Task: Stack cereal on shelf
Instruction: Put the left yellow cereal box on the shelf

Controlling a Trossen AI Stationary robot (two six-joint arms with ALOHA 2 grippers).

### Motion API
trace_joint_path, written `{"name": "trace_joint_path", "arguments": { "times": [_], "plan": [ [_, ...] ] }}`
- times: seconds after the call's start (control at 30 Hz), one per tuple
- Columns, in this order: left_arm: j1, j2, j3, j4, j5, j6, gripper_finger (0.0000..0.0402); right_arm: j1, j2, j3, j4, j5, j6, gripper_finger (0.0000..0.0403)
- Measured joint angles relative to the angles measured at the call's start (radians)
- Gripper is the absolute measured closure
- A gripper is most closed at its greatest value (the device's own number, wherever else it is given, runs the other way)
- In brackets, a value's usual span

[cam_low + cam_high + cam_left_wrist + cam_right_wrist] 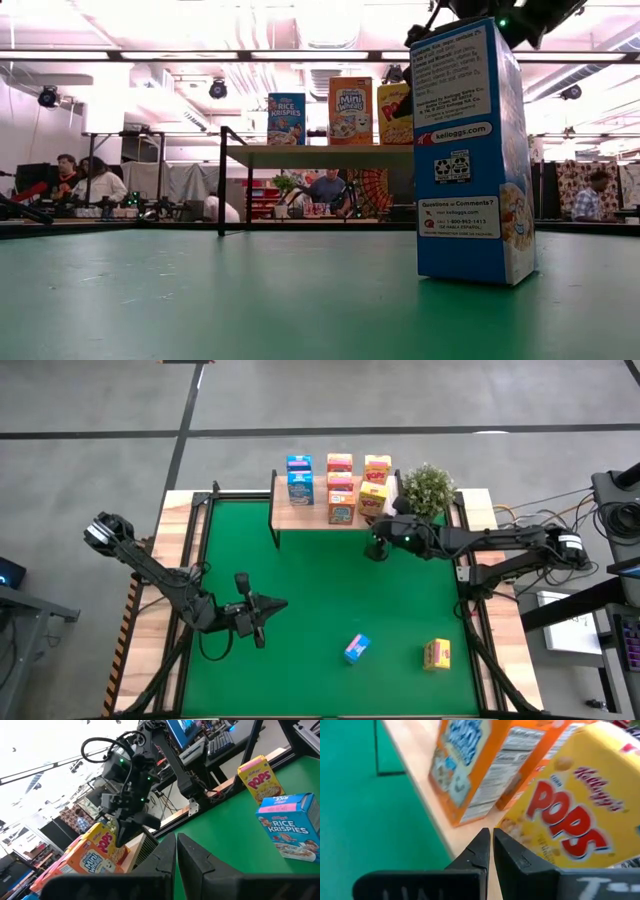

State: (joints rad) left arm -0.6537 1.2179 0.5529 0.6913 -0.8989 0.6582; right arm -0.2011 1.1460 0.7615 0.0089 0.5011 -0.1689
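Green mat (330, 590) is covering the table, with the light-wood shelf (305, 521) standing at its far edge beside a potted plant (428, 488). Seven cereal boxes are sitting on the shelf: two blue boxes (299, 480) at its left end, three orange boxes (340, 488) in the middle, and two yellow boxes (374, 487) at the right end, the nearer of these tilting off square. Right gripper (380, 546) is hovering just in front of the shelf's right end, close to that tilted yellow box; in its wrist view the fingers (481, 851) are pressed together with nothing between them, the shelf edge and the Pops front right ahead. Left gripper (262, 607) is held high over the mat at the near left, well apart from the shelf, its jaws also pressed together and holding nothing. A loose blue box (357, 648) is standing on the mat near the front, and a loose yellow box (437, 654) is standing near it, toward the right edge. People are sitting at desks in the room beyond, seen in the low view.
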Motion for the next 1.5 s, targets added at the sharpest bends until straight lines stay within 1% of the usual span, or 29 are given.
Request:
{"name": "trace_joint_path", "arguments": {
  "times": [0.27,0.53,0.9,1.23,1.4,1.5],
  "plan": [
    [0.000,0.000,0.000,0.001,0.000,-0.009,0.0402,-0.071,0.041,-0.001,0.087,0.000,-0.011,0.0390],
    [0.000,0.000,0.000,0.001,0.000,-0.026,0.0402,-0.115,0.084,-0.001,0.086,0.000,-0.009,0.0390],
    [0.000,0.000,0.000,-0.004,0.000,-0.043,0.0402,-0.117,0.086,-0.001,0.050,0.025,-0.042,0.0390],
    [0.000,0.000,0.000,-0.013,0.000,-0.051,0.0402,-0.118,0.085,-0.001,0.048,0.061,-0.133,0.0390],
    [0.000,0.000,0.000,-0.014,0.000,-0.063,0.0402,-0.112,0.084,-0.001,0.047,0.060,-0.113,0.0390],
    [0.000,0.000,0.000,-0.014,0.000,-0.074,0.0402,-0.102,0.076,-0.001,0.016,0.059,-0.082,0.0390]
  ]
}}
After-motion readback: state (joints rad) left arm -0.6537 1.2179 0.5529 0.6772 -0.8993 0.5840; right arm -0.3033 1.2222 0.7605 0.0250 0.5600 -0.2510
